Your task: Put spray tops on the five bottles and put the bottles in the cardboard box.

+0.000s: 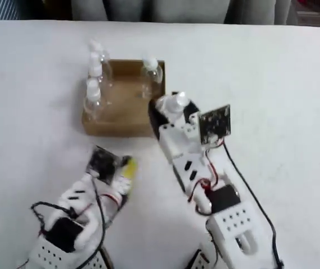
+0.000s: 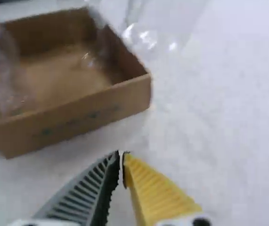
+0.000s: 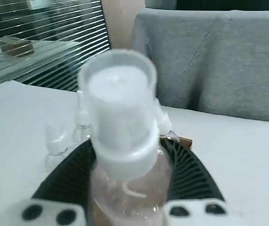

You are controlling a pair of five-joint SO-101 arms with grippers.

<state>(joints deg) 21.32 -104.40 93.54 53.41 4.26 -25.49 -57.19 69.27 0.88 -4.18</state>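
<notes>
Nearest me, my left gripper (image 1: 125,170) sits low over the white table (image 1: 272,73), just short of the cardboard box (image 1: 120,128). In its wrist view the grey and yellow fingers (image 2: 153,193) meet at the tips with nothing between them, aimed at the box's near wall.

A little farther out, my right gripper (image 1: 174,115) is at the box's near right corner, its black fingers (image 3: 191,174) clamped around the body of a clear bottle (image 3: 122,122). That held bottle stands upright, long axis vertical, with its white spray top (image 3: 120,84) pointing straight up. I cannot tell whether its base is inside the box or hanging above the rim.

Beyond that, inside the box, three bottles (image 1: 94,70) stand in a row along the left wall. A fourth bottle (image 1: 151,72) stands in the far right corner. All four are upright with their white tops up. The box floor between them is bare brown card.

Past the table's far edge, the right wrist view shows grey fabric (image 3: 209,56).
</notes>
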